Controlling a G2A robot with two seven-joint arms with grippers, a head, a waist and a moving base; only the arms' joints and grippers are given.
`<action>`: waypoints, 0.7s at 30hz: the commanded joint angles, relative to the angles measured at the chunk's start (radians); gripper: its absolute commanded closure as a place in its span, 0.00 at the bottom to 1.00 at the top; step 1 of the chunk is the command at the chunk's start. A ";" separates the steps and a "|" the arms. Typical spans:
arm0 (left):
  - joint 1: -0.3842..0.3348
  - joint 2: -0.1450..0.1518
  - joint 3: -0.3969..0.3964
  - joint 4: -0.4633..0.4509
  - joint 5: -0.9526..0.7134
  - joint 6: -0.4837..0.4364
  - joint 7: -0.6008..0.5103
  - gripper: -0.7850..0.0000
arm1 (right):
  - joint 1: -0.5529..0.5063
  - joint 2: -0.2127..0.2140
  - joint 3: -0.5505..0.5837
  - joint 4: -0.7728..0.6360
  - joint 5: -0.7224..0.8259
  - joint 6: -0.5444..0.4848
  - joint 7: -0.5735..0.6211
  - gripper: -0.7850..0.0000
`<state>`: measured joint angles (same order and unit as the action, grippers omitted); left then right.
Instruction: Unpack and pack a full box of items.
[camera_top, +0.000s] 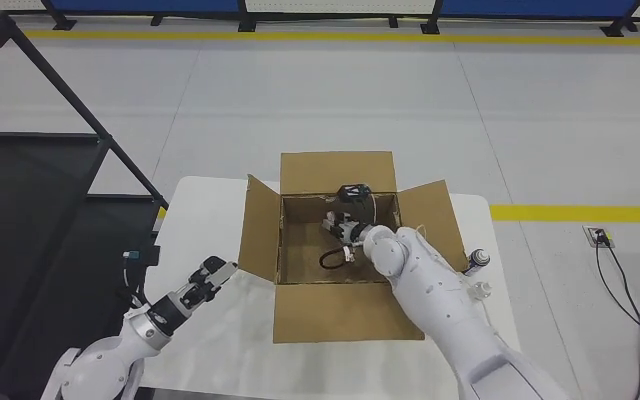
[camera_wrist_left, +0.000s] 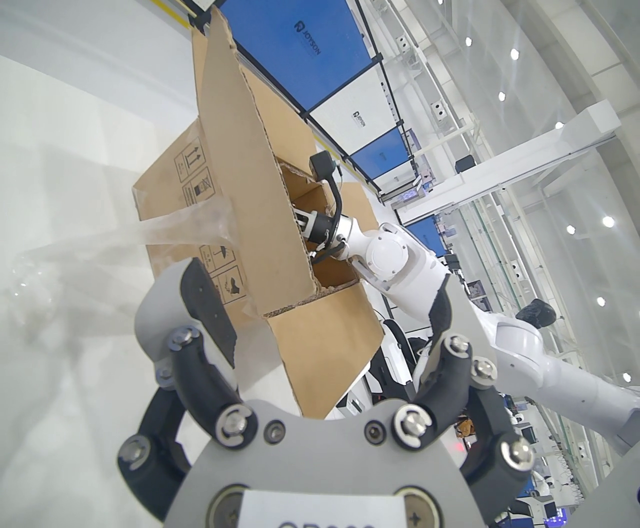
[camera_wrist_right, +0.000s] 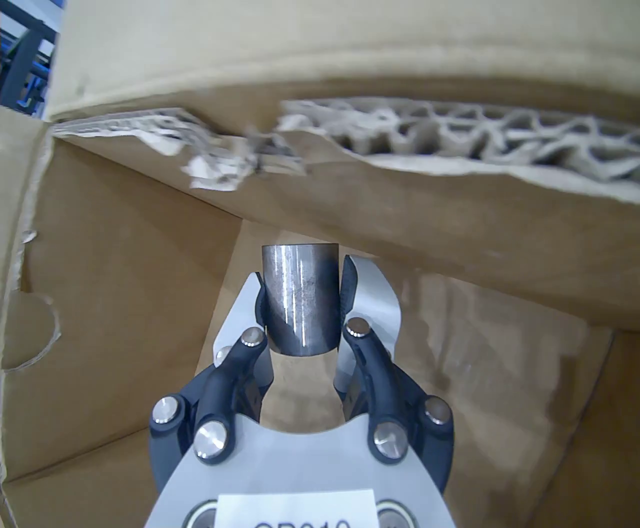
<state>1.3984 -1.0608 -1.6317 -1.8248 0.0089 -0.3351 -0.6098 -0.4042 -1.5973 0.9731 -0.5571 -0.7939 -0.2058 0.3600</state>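
Note:
An open cardboard box (camera_top: 330, 300) stands mid-table with all its flaps folded out. My right gripper (camera_top: 338, 230) is down inside it, shut on a short dark metal cylinder (camera_wrist_right: 300, 300) that is held upright between the fingers (camera_wrist_right: 370, 295), close to the torn far wall (camera_wrist_right: 450, 210). My left gripper (camera_top: 213, 270) sits low over the table to the left of the box, open with nothing between its fingers (camera_wrist_left: 207, 300). From the left wrist, the box (camera_wrist_left: 240, 190) is straight ahead with the right arm (camera_wrist_left: 385, 255) dipping into it.
A small can (camera_top: 477, 262) stands on the table (camera_top: 210, 210) just right of the box. A crumpled clear plastic piece (camera_wrist_left: 185, 225) lies against the box's left side. A black frame (camera_top: 60, 190) borders the table's left.

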 joint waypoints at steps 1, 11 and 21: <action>-0.005 0.000 0.004 0.002 0.002 0.002 -0.001 0.00 | -0.105 0.038 0.046 -0.227 -0.042 0.043 0.044 1.00; -0.014 0.002 0.014 0.009 0.002 -0.001 0.003 0.00 | -0.597 0.141 0.273 -1.105 -0.158 0.172 0.286 1.00; -0.016 0.001 0.025 0.031 -0.008 -0.013 0.023 0.00 | -0.602 0.142 0.279 -1.114 -0.147 0.183 0.290 1.00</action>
<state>1.3837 -1.0597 -1.6088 -1.7962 0.0000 -0.3473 -0.5877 -1.0065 -1.4554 1.2518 -1.6708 -0.9406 -0.0228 0.6501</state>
